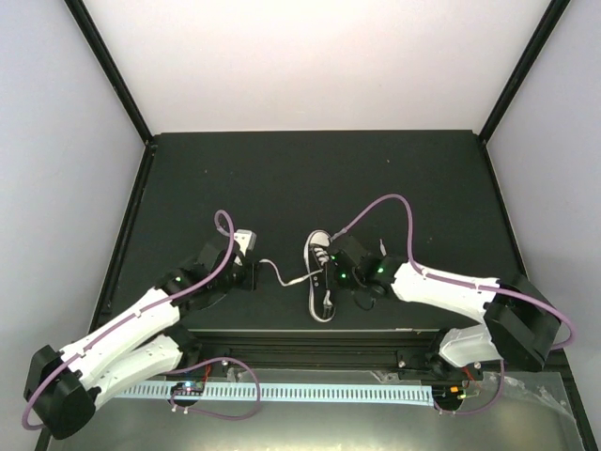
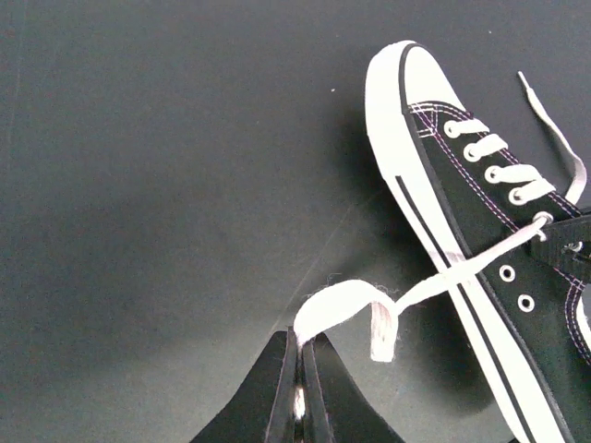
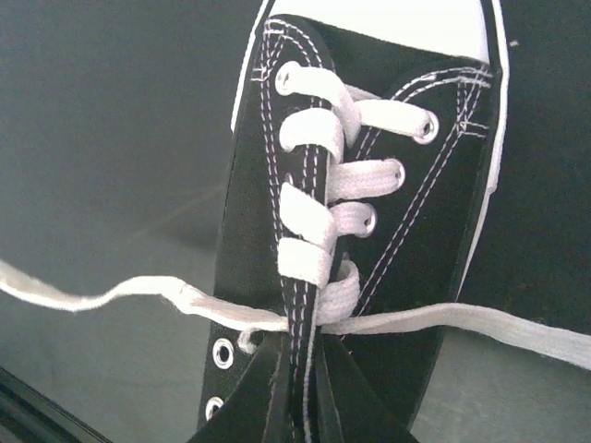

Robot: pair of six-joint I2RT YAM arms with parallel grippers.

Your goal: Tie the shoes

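Arms: both are reaching in fr the near edge, L fr near-left, R fr near-right, meeting at mid worktop (image 1: 310, 178).
Sneaker (image 1: 320, 272): is standing on its sole at mid worktop, btwn the two end effectors, w/ heel pointing near and white toe cap pointing far.
Left end effector (image 2: 297, 346): is sitting just left of the sneaker, apart fr it. Fingers are pressing tight together and pinching the left lace (image 2: 343, 300) close to its end. A short folded tail is hanging over to the right.
Left lace run: is going fr the pinch rightward over the white sole rim to an upper eyelet, w/ a slight bend.
Right end effector (image 3: 305, 378): is coming in over the sneaker fr the right, w/ tips resting on the tongue right at the lace crossing. Fingers are closed together; can't tell whether lace or tongue is caught btwn them.
Right lace (image 3: 517, 334): is stretching fr the crossing out to the right, past the sole rim.
Lacing: four rows are sitting threaded far of the crossing, twd the toe cap. Two left-side eyelets nearer the heel are showing bare.
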